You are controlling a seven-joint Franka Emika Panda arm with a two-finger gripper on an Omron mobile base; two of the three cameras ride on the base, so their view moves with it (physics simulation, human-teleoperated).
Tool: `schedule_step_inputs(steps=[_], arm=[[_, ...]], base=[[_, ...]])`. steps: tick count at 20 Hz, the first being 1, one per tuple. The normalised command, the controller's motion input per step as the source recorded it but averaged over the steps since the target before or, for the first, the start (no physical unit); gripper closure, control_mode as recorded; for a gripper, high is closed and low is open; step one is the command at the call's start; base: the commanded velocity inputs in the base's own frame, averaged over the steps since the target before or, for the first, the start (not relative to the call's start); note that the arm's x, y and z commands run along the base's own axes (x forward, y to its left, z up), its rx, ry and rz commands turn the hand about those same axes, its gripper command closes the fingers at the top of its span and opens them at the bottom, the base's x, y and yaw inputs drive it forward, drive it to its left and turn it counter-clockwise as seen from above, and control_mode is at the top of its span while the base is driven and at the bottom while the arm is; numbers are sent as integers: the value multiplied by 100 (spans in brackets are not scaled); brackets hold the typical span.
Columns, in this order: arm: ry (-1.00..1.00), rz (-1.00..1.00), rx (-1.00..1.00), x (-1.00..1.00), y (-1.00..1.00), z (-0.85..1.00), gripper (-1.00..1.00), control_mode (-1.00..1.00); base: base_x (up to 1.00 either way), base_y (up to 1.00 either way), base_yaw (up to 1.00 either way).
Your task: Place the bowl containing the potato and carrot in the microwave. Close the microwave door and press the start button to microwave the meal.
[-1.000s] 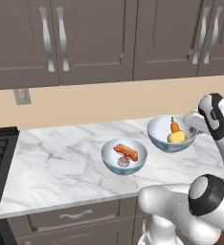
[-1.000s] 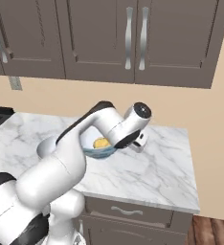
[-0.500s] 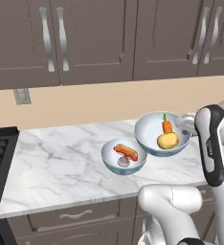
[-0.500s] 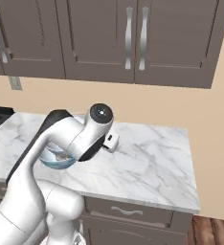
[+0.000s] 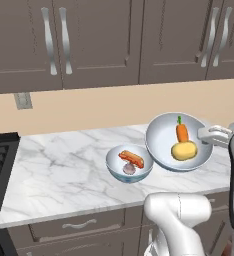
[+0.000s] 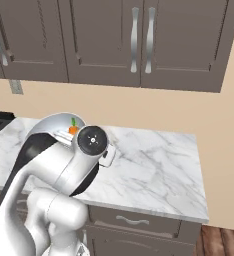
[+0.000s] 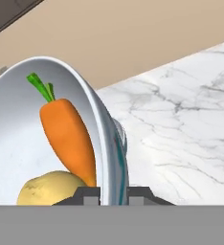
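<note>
Bowl, round, white, blue-patterned outside, carrying the yellow potato and orange carrot, hangs tilted above the marble counter, its rim clamped by the two-finger gripper. Loading the microwave, closing its door and pressing start remain.

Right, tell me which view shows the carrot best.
The hand view: the carrot is large and close, green top visible, lying against the potato inside the bowl. The left base view shows it whole but small; the right base view shows a sliver above the arm.
</note>
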Motion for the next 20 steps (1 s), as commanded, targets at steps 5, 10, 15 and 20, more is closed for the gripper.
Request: schedule_step_inputs(steps=[5,10,15,20], arm=[[3,3,0,0,0,0,100,100],[0,0,0,0,0,0,100,100],[0,0,0,0,0,0,100,100],[0,0,0,0,0,0,100,100]], base=[[-3,2,0],[-80,45,10],[-62,77,35],[-1,98,43]])
